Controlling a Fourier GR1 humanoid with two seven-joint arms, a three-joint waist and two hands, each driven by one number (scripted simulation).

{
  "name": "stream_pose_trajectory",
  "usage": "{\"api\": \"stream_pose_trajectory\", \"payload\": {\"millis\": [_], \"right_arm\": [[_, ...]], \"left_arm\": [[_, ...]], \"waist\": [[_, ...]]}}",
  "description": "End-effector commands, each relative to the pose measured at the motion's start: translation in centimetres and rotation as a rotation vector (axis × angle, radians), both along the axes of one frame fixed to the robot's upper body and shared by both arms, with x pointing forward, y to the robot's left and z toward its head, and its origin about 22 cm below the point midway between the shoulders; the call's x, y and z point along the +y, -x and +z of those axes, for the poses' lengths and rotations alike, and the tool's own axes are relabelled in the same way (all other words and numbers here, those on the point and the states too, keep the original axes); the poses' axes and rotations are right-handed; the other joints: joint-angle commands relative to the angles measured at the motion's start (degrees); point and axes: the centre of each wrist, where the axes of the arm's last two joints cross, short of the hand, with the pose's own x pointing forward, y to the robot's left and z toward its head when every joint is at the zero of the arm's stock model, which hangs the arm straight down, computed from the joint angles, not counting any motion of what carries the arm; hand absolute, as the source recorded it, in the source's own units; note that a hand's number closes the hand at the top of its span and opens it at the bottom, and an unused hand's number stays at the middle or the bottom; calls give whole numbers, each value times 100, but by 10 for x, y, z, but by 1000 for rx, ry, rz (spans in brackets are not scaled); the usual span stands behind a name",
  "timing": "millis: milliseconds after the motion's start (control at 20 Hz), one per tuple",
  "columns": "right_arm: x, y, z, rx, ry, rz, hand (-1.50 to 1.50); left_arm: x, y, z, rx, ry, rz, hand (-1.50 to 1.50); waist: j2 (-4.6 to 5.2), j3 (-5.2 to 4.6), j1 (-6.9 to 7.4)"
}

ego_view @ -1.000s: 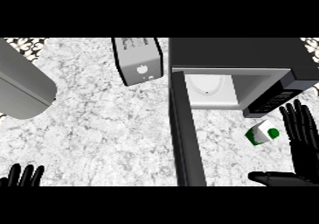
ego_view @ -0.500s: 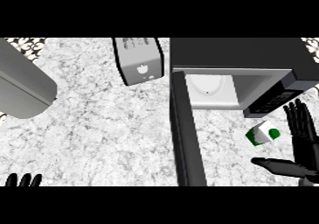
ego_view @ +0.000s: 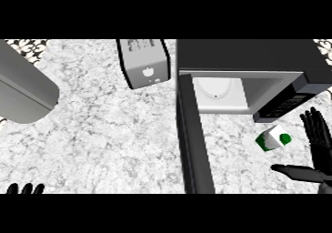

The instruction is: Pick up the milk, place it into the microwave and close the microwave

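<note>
Head view shows the milk [ego_view: 274, 138] on the table [ego_view: 114, 136], between the right hand [ego_view: 320, 154]'s spread fingers and thumb, ungrasped. Microwave [ego_view: 249, 63] door [ego_view: 193, 136] is open. Grasping, placing and closing remain. Left hand [ego_view: 24, 188] rests at the lower edge.

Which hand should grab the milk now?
Right. The right hand is open beside the milk, fingers and thumb flanking it, on the microwave's open side. The left hand is far across the counter, beyond the door.
</note>
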Motion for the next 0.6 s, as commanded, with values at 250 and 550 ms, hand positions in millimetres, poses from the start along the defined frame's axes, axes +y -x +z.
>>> {"api": "stream_pose_trajectory", "payload": {"millis": [250,550], "right_arm": [[-12,-22,-32,47,7,13,-150],[-12,-18,-51,81,54,-14,-150]], "left_arm": [[-1,1,-10,-6,3,-2,-150],[-10,-6,-6,-2,13,0,-150]], "waist": [[9,3,48],[21,7,32]]}}
